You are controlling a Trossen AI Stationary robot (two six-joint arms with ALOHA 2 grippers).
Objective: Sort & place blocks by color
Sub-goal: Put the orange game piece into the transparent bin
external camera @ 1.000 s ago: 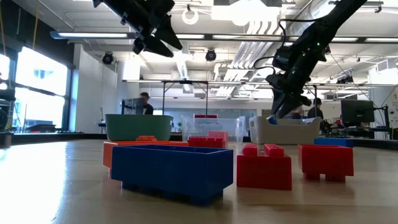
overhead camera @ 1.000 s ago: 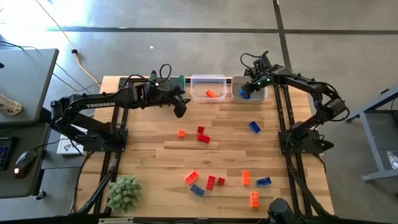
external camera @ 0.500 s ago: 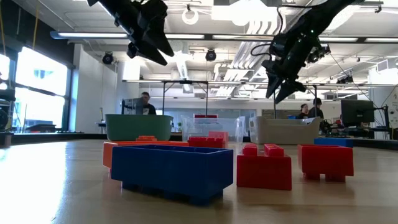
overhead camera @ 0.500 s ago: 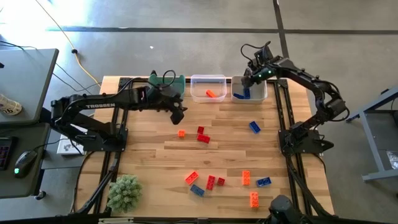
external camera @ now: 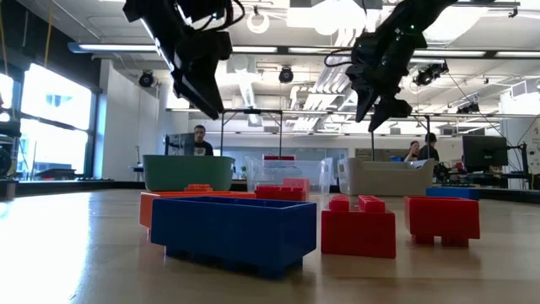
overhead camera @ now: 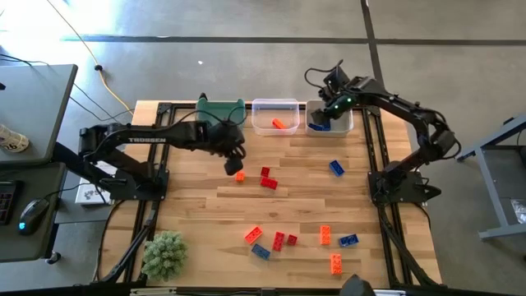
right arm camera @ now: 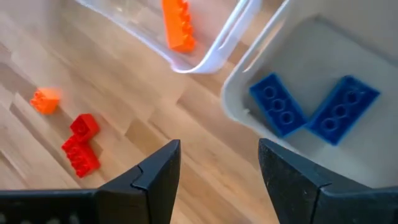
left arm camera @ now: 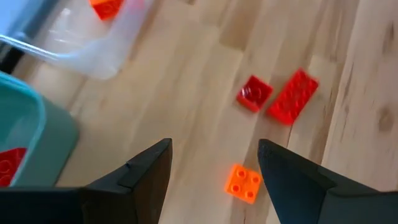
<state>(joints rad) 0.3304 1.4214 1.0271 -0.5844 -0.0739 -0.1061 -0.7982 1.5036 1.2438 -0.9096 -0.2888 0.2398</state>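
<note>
Both grippers are open and touch nothing. My left gripper [overhead camera: 233,167] [left arm camera: 214,168] hangs above the table just beside a small orange block [overhead camera: 239,175] [left arm camera: 244,183]. Two red blocks [overhead camera: 267,178] [left arm camera: 293,104] lie on the table right of it. My right gripper [overhead camera: 322,111] [right arm camera: 219,168] hovers over the seam between the clear bin [overhead camera: 275,116] and the grey bin [overhead camera: 330,120]. Two blue blocks [right arm camera: 278,104] [right arm camera: 341,109] lie in the grey bin. One orange block [right arm camera: 176,25] lies in the clear bin, and a red one [left arm camera: 9,165] in the green bin [overhead camera: 220,109].
Loose blocks lie on the table: a blue one [overhead camera: 336,168] at mid-right, and several red, orange and blue ones [overhead camera: 279,240] near the near edge. A fuzzy green ball [overhead camera: 164,253] sits at the near-left corner. The three bins stand along the far edge.
My left gripper has moved from beside the green bin toward the near edge and down, toward the small orange block. My right gripper has risen from the grey bin and shifted slightly toward the table's left.
</note>
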